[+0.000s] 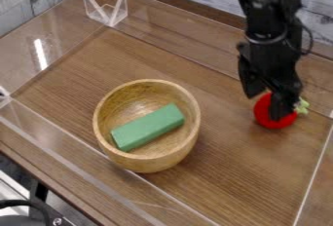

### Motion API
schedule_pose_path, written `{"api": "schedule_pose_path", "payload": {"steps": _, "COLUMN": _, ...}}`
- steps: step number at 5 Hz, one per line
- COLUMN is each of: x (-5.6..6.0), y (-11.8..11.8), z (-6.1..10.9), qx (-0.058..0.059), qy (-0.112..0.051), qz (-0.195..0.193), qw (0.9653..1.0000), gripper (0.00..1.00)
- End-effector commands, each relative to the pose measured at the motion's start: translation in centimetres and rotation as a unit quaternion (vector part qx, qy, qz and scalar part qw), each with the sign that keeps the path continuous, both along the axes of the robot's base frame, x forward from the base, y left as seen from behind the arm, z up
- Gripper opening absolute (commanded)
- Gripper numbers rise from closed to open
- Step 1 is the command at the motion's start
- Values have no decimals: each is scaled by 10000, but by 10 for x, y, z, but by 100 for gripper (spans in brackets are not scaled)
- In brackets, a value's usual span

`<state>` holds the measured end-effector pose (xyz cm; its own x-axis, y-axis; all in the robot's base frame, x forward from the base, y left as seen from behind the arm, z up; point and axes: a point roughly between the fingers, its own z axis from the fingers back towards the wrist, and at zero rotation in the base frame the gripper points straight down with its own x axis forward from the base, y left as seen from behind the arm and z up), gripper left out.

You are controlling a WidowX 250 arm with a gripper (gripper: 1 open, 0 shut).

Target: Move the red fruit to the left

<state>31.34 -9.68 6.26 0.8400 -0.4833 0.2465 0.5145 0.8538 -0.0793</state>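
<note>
Straddling the fruit (275,113) from directly above, the gripper (271,94) is seen with jaws spread, nothing gripped. The bowl (147,125) is noted well left; a straight descent is judged sufficient.

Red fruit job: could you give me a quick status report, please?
Gripper open, jaws straddling the small red strawberry-like fruit. Fruit on table, right side, not lifted. Round wooden bowl holding green rectangular block sits to its left.
</note>
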Motion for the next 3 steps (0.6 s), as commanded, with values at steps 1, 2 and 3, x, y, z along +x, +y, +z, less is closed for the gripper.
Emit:
{"api": "schedule_pose_path", "payload": {"steps": 1, "x": 10, "y": -5, "z": 17, "qx": -72, "qy": -232, "qz": -71, "qw": 9997, "gripper": 0}}
{"api": "schedule_pose_path", "payload": {"steps": 2, "x": 9, "y": -3, "z": 34, "qx": 10, "qy": -299, "qz": -2, "qw": 9996, "gripper": 0}}
{"api": "schedule_pose_path", "payload": {"steps": 3, "x": 1, "y": 11, "z": 60, "qx": 164, "qy": -510, "qz": 297, "qw": 9981, "gripper": 0}}
